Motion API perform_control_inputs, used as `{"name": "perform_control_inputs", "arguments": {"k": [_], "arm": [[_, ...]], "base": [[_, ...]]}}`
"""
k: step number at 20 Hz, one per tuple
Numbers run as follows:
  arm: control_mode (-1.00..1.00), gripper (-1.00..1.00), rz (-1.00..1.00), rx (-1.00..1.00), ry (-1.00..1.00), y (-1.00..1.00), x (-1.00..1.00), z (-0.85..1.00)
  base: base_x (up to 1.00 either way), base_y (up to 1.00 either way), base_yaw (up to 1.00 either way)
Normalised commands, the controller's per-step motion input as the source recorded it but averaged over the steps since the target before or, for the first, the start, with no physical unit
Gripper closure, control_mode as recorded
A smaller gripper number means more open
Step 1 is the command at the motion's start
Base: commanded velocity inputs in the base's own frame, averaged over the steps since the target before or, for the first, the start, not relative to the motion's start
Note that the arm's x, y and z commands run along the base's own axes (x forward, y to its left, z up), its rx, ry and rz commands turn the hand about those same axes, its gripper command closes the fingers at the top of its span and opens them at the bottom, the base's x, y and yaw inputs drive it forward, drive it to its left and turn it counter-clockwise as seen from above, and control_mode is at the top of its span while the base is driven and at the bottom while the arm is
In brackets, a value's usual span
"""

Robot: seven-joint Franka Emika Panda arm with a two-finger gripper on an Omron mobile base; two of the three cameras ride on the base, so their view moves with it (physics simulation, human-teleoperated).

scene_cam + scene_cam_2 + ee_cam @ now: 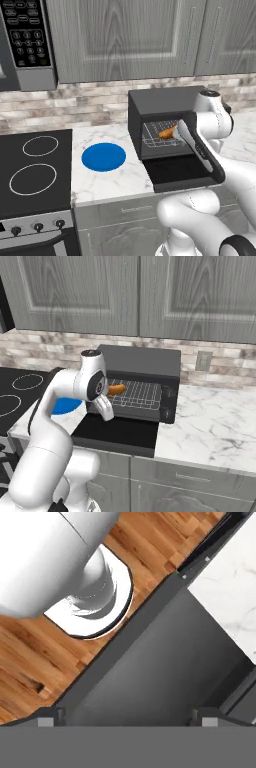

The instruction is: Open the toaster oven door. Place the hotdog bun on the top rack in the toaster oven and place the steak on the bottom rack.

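White marbled counter (107,182), edge toward the base. On it: blue round plate (103,156), flat, left of the toaster oven (162,102); oven stands near the back wall, apart from the plate. Toaster oven door (117,433) folded down flat, apparently just above the counter's front edge. Black cooktop (32,172) adjoins the counter's left end.

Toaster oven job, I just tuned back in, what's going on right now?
The toaster oven stands on the counter with its door folded down flat. The hotdog bun lies on a wire rack inside; which rack is hard to tell. The arm's gripper is open and empty, looking down over the lowered door. The blue plate beside the oven has nothing on it, and I can't spot the steak.
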Motion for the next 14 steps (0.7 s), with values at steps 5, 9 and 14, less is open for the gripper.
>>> {"name": "perform_control_inputs", "arguments": {"k": [5,9,14], "arm": [[-1.0,-1.0,0.28,-0.01,0.0,0.0,0.52,-0.4],[-1.0,-1.0,0.21,0.0,-0.03,0.0,0.71,-0.18],[-1.0,-1.0,0.21,0.0,-0.02,0.0,0.76,-0.18]], "base": [[0.0,0.0,0.0],[0.0,0.0,0.0],[0.0,0.0,0.0]]}}
